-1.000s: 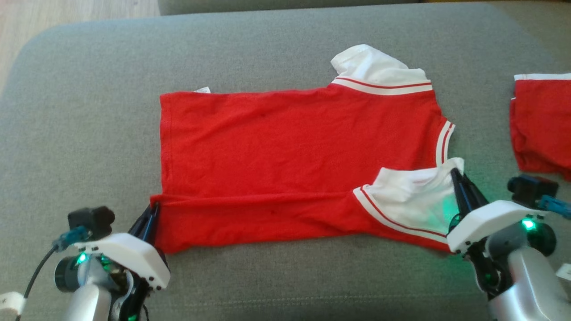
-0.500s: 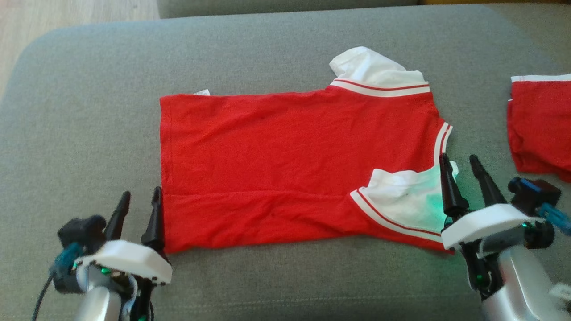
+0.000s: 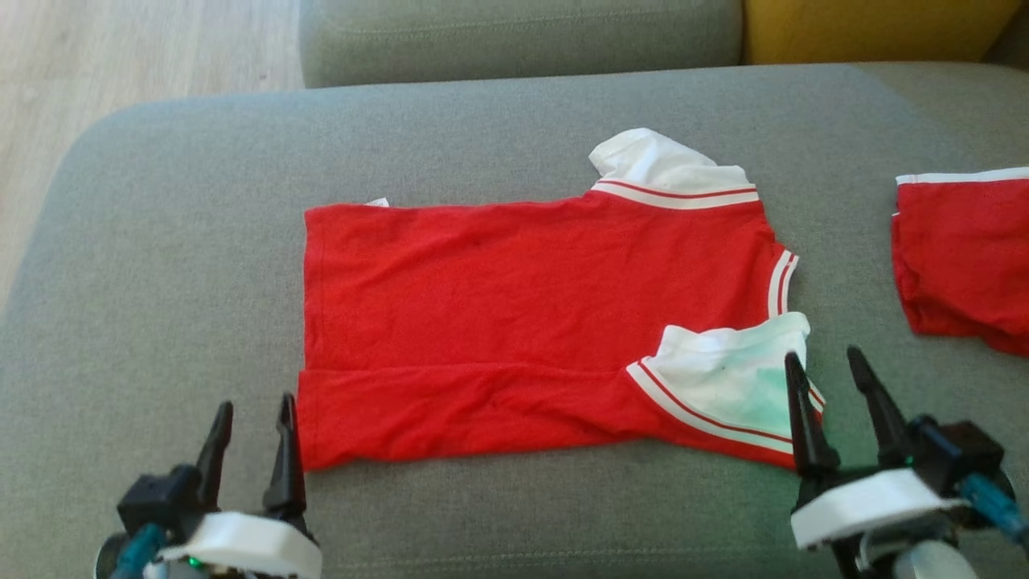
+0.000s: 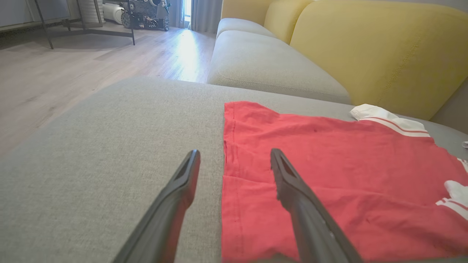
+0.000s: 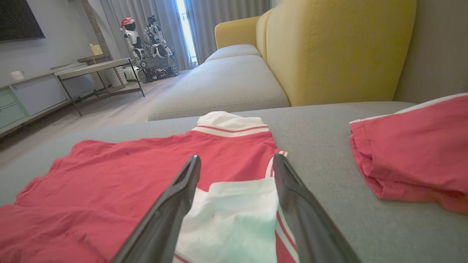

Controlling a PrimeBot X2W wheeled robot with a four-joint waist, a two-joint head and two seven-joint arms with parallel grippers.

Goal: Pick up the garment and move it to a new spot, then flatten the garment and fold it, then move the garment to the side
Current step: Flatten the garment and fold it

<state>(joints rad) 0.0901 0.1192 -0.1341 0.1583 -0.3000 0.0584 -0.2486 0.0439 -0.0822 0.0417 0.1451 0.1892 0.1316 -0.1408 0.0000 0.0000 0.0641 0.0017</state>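
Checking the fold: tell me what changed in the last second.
The left claw opened, releasing the hem corner of the shirt; the right claw opened off its white sleeve; both drew back. The shirt stays folded along its near edge; the other red garment is unmoved.

Cut off, covered
The second red garment (image 3: pixel 961 257) runs off our frame at the cushion's (image 3: pixel 482 121) right edge; the right gripper (image 3: pixel 824 355) hides some sleeve (image 3: pixel 723 374) hem.

A grey upholstered cushion (image 3: pixel 161 241) bears everything. A red garment (image 3: pixel 522 305) with white sleeves is laid flat on it (its near edge folded over), reaching from just ahead of the left gripper (image 3: pixel 255 402) across to the right gripper (image 3: pixel 822 355). A second red garment (image 3: pixel 957 257) is laid ahead and to the right of the right gripper, apart from the first.
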